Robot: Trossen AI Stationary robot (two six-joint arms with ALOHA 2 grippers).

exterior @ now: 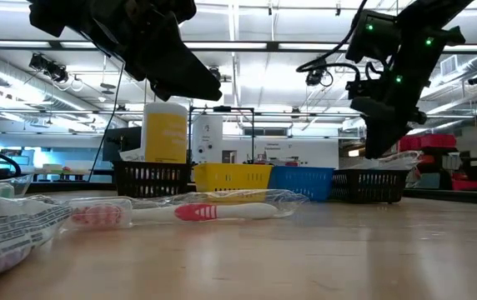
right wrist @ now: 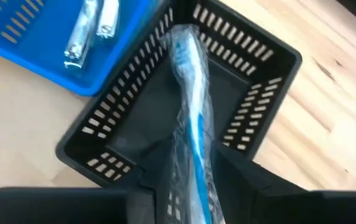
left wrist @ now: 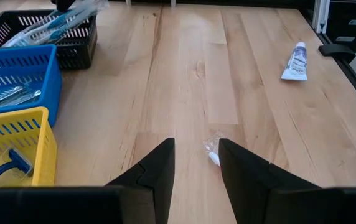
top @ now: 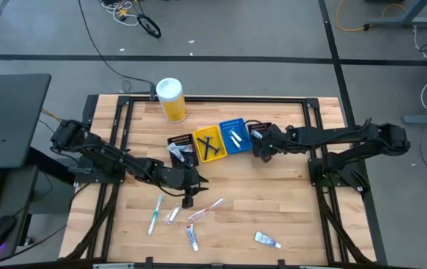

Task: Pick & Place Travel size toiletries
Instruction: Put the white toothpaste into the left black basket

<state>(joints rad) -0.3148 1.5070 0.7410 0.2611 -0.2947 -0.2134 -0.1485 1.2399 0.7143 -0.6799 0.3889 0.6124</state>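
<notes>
Toiletries lie in two groups: some already sorted into the row of small bins at mid-table, others loose on the bare wood nearer the front edge. Largest of the bystanders, the yellow canister [top: 171, 99] stands behind the bins, clear of both arms. The yellow bin [top: 209, 143] holds dark-handled razors, the blue bin [top: 234, 135] small wrapped pieces, and a black bin [right wrist: 184, 118] beside it sits under the right gripper [right wrist: 190, 180]. A wrapped blue toothbrush [right wrist: 190, 118] slants between that gripper's fingers and across the bin's rim, likely so it can drop inside; whether the fingers are gripping it or have let go I cannot tell. The left gripper [left wrist: 196, 168] hovers low over the loose pile with its fingers parted and nothing between them, the wrapped end of a pink toothbrush showing just past them, probably the next pick. Farther off, a white tube [left wrist: 296, 61] lies alone. The pink toothbrush [exterior: 222, 212] rests unobstructed in front.
</notes>
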